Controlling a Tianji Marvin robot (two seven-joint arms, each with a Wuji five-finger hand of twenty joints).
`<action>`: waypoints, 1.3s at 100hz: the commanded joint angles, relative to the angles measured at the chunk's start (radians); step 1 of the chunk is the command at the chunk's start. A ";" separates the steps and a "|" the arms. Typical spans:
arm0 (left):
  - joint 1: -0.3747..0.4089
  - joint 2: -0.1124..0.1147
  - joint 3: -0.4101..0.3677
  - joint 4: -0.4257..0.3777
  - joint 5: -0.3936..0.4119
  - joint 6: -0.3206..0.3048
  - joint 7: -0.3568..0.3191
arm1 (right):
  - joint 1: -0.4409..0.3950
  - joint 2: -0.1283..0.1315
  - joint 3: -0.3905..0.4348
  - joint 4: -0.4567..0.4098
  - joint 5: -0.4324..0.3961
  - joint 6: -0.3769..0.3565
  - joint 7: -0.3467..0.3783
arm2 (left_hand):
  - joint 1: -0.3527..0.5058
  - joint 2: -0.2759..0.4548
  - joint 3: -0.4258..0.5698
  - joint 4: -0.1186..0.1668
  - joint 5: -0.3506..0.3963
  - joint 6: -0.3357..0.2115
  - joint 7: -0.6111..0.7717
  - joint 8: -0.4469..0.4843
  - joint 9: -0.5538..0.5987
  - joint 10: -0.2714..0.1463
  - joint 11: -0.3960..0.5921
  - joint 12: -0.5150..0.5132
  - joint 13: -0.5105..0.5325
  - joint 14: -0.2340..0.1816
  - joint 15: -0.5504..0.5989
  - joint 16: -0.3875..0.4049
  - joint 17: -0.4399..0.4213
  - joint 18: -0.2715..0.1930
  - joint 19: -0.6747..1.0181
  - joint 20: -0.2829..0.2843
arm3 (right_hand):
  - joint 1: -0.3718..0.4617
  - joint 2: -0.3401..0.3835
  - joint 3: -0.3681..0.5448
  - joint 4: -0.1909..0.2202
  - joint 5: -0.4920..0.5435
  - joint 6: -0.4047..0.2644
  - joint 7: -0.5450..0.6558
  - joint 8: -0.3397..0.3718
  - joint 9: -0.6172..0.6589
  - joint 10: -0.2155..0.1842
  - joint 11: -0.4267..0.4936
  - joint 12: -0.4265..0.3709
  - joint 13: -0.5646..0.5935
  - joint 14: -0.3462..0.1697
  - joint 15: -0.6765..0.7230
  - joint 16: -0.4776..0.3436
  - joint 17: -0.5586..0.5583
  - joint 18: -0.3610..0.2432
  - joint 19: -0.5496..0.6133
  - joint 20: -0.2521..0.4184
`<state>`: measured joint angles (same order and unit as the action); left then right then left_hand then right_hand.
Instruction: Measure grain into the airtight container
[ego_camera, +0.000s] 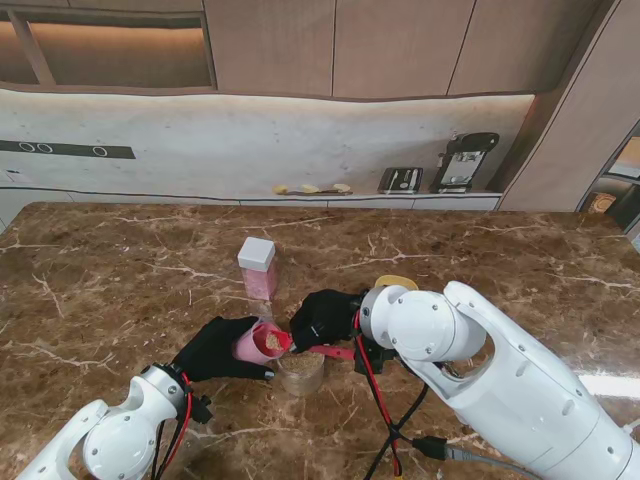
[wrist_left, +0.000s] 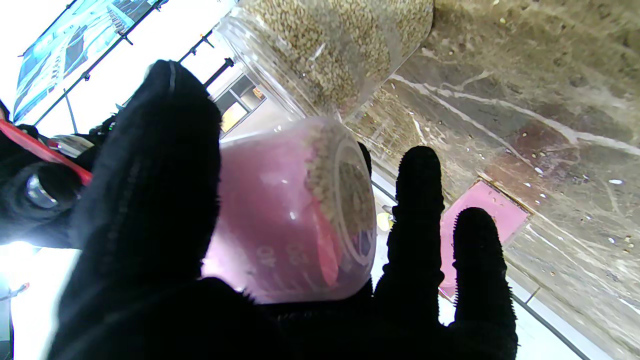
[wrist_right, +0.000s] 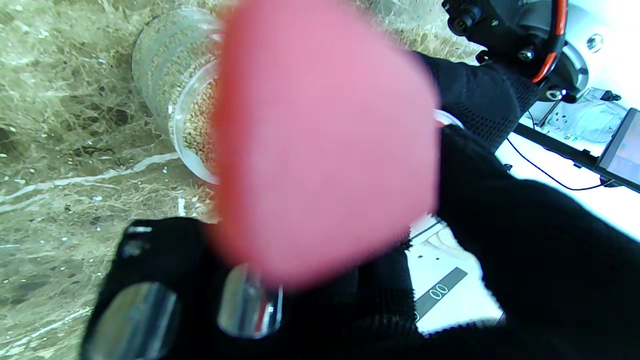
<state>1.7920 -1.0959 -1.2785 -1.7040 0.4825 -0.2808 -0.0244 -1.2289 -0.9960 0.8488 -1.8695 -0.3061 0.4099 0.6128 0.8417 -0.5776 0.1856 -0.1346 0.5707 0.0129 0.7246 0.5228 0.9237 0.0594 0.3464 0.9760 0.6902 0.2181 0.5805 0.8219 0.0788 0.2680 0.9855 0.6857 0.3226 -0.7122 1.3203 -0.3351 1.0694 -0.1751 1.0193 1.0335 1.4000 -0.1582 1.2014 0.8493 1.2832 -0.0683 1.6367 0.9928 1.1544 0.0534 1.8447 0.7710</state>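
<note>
Left robot hand, lower left of the stand view, is wrapped around the pink measuring cup, tilted slightly with the mouth up, beside the clear jar at lower centre. Left wrist view shows the cup with a little grain at the bottom, beside the jar's rim. Your risk: tip the scoop off-centre and grain slides past the cup mouth onto the desk; loose kernels are already scattered there.

Centre: the red scoop sits at the cup's mouth, pinched in the right robot hand. It pours grain into the cup; a nudge could knock the cup or jar.

Jar looks still well filled.

The white-lidded pink container, upper centre, stands apart, lid on. If that's your airtight target, the grain is going into the measuring cup first.
</note>
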 joint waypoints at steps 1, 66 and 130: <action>0.005 0.000 0.005 0.004 -0.002 -0.002 0.000 | -0.001 -0.006 -0.004 0.005 0.002 -0.004 0.011 | 0.209 0.250 0.343 -0.034 0.216 -0.208 0.183 -0.004 0.122 -0.055 0.073 0.010 0.011 -0.025 0.009 0.009 -0.019 0.007 -0.018 0.004 | 0.016 0.005 0.031 0.044 0.019 -0.018 0.016 0.007 0.048 -0.021 0.020 0.004 0.033 -0.010 0.064 0.002 0.044 -0.024 0.192 -0.012; 0.009 -0.002 0.003 0.009 -0.001 -0.014 0.012 | 0.025 -0.006 -0.050 0.010 -0.056 -0.093 0.007 | 0.209 0.250 0.344 -0.034 0.218 -0.205 0.182 -0.005 0.122 -0.052 0.074 0.009 0.010 -0.023 0.009 0.009 -0.019 0.009 -0.018 0.005 | -0.008 -0.017 0.074 0.043 0.052 -0.026 0.033 0.020 0.049 -0.026 0.037 0.008 0.033 -0.015 0.073 0.006 0.046 -0.031 0.202 -0.005; 0.025 -0.002 -0.013 -0.008 -0.001 -0.022 0.012 | -0.028 -0.022 -0.036 -0.017 -0.239 -0.232 -0.089 | 0.208 0.248 0.345 -0.034 0.218 -0.209 0.183 -0.004 0.123 -0.056 0.073 0.009 0.013 -0.027 0.009 0.008 -0.019 0.007 -0.020 0.004 | -0.019 -0.013 0.082 0.033 0.058 -0.042 0.024 0.034 0.049 -0.034 0.045 0.007 0.033 -0.018 0.077 0.009 0.047 -0.034 0.206 -0.002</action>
<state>1.8089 -1.0973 -1.2926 -1.7059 0.4812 -0.3015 -0.0127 -1.2432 -1.0128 0.8131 -1.8829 -0.5341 0.1794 0.5191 0.8417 -0.5776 0.1856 -0.1346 0.5716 0.0141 0.7246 0.5228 0.9266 0.0594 0.3463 0.9760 0.6901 0.2181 0.5805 0.8219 0.0787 0.2680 0.9855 0.6857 0.3223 -0.7153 1.3270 -0.3351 1.0697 -0.1751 1.0193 1.0461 1.4000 -0.1582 1.2014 0.8493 1.2832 -0.0683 1.6367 0.9928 1.1544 0.0534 1.8447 0.7710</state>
